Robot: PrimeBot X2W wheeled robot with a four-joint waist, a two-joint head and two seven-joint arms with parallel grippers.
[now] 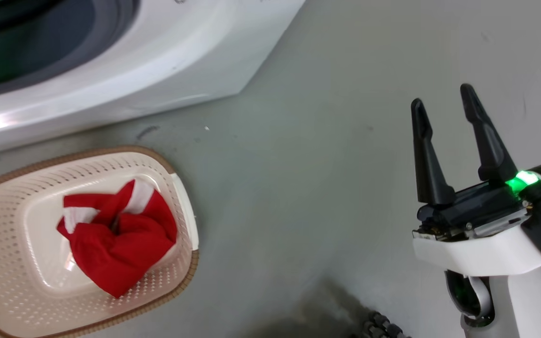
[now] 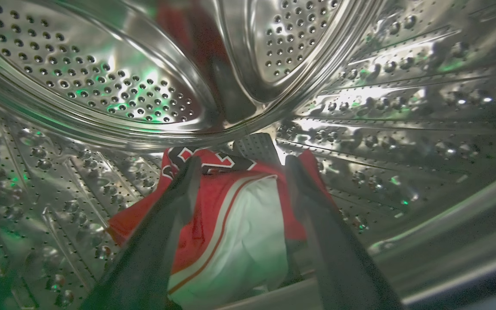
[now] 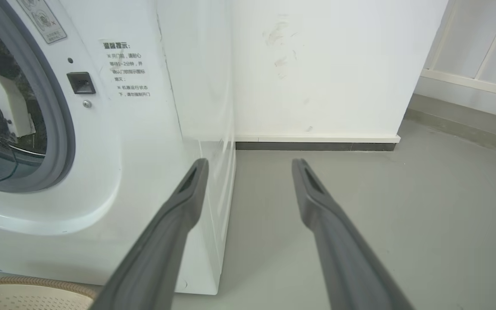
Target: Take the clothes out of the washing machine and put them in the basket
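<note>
The left end effector is released, its two dark fingers spread wide inside the perforated steel drum. Between and beneath them lies a red jersey, crumpled low on the drum wall. It is soft, with a broad white panel edged in thin cream and red stripes. Black-and-white lettering shows at its far edge, just past the fingertips. Whether the fingers touch the cloth cannot be told. Beyond the jersey, the dimpled back of the drum catches green glints.

In the head view, the right end effector is also released and holds nothing, its fingers parted over the bare grey floor. It is well apart from the basket.

The cream perforated basket, with its brown woven-look rim, stands on the floor just before the washing machine. In its middle lie bunched red shorts with white trim showing at the top folds.

Farther off, the white front of the machine shows its grey gasket and a printed label beside the opening. Behind it rises a scuffed white wall.
</note>
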